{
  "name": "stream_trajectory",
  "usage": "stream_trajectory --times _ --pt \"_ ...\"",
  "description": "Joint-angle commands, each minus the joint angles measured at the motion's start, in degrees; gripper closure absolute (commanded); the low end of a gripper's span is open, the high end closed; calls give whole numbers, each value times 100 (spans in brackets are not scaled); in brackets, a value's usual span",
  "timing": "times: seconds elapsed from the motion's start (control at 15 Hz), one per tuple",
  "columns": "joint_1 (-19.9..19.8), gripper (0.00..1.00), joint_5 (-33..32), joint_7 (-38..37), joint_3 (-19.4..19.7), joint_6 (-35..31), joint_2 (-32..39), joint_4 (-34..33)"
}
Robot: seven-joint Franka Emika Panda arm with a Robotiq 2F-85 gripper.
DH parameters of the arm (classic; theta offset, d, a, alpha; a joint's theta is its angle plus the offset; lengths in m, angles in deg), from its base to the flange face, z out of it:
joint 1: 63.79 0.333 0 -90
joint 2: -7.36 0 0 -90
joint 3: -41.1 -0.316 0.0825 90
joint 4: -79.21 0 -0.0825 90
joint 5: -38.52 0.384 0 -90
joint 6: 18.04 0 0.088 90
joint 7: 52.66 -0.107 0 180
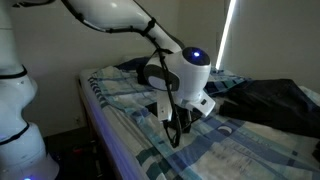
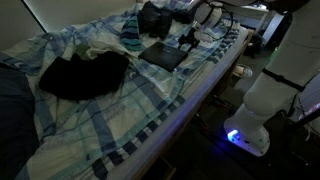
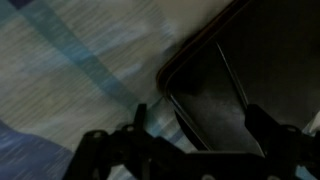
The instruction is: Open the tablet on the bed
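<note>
One tablet [image 2: 163, 55] | lies flat on the bed [image 2: 120, 125], near the long edge by the robot base | gripper [image 3: 190, 128] over its corner, jaws spread wide, holding nothing | dark cloth [image 2: 85, 75] mid-bed, apart.

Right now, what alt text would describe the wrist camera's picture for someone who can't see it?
A flat dark-grey tablet with a rounded corner lies on blue, white and grey checked bedding, filling the right of this blurry close-up. The robot's black two-fingered gripper comes in from the bottom edge, open, one finger on each side of the tablet's edge.
</note>
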Motion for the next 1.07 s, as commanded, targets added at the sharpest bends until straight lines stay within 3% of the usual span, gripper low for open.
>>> stream_trajectory --times 0.0,1.0 --pt "-42 0 -6 -90 -116 -1 -136 24" --pt "-18 0 34 -86 -200 -18 -210 70"
